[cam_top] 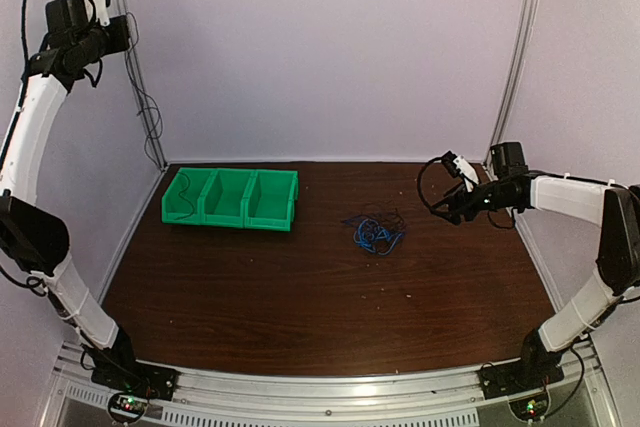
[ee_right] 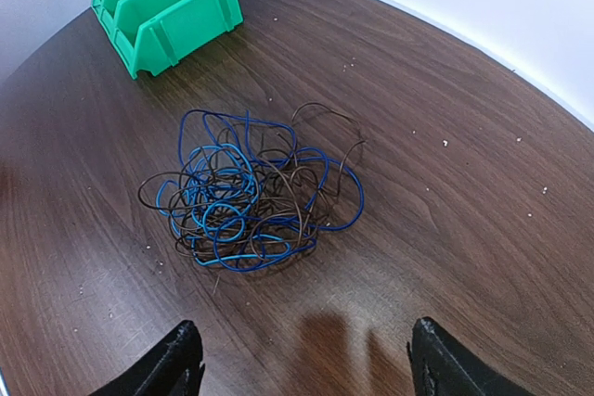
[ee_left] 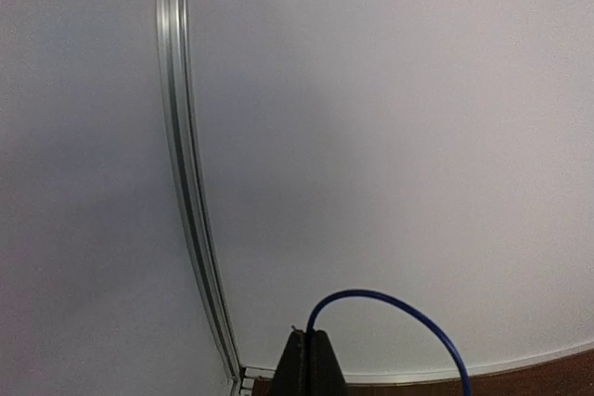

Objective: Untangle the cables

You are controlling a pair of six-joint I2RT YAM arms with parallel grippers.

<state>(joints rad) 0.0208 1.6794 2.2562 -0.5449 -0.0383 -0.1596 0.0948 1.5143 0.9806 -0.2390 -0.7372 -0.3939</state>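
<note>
A tangle of blue and brown cables [cam_top: 375, 232] lies on the dark wooden table, right of centre; in the right wrist view the tangle [ee_right: 246, 192] is just ahead of the fingers. My right gripper [cam_top: 447, 209] [ee_right: 302, 359] is open and empty, low over the table to the right of the tangle. My left gripper [cam_top: 122, 35] is raised high at the back left corner. In the left wrist view it [ee_left: 316, 359] is shut on a single blue cable [ee_left: 408, 308] that arcs up and down to the right. A thin cable [cam_top: 148, 112] hangs from it toward the bin.
A green bin with three compartments [cam_top: 232, 197] stands at the back left of the table and shows in the right wrist view [ee_right: 167, 6]. Pale walls and aluminium frame posts [cam_top: 520, 47] enclose the table on three sides.
</note>
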